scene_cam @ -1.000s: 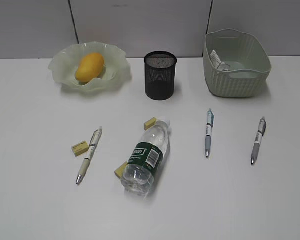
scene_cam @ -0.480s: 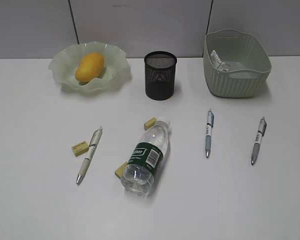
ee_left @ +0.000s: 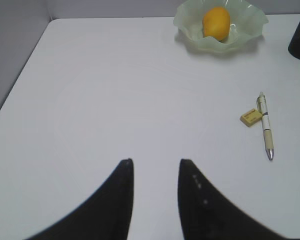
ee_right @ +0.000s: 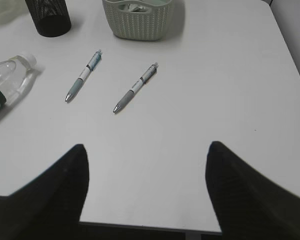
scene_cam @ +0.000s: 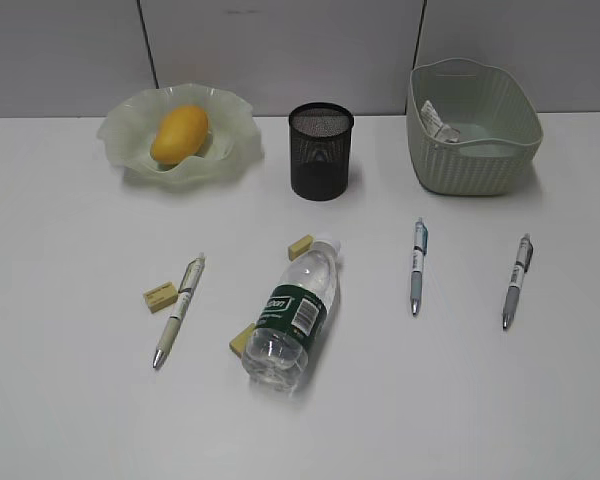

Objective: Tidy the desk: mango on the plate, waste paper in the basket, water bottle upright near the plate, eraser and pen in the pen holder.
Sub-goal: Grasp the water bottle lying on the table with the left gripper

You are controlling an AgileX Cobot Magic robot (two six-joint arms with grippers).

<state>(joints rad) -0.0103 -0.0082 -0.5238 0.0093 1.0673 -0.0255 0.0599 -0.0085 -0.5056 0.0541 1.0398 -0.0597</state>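
Observation:
The mango lies in the ruffled plate at the back left. The black mesh pen holder stands mid-back. The waste paper sits inside the basket at the back right. The water bottle lies on its side, cap pointing away. Three erasers and three pens lie on the desk. My left gripper is open and empty over bare desk near its left front. My right gripper is wide open at the desk's front edge.
Neither arm shows in the exterior view. A grey partition wall runs behind the desk. In the right wrist view the two right-hand pens lie ahead of the jaws, with the bottle to the left.

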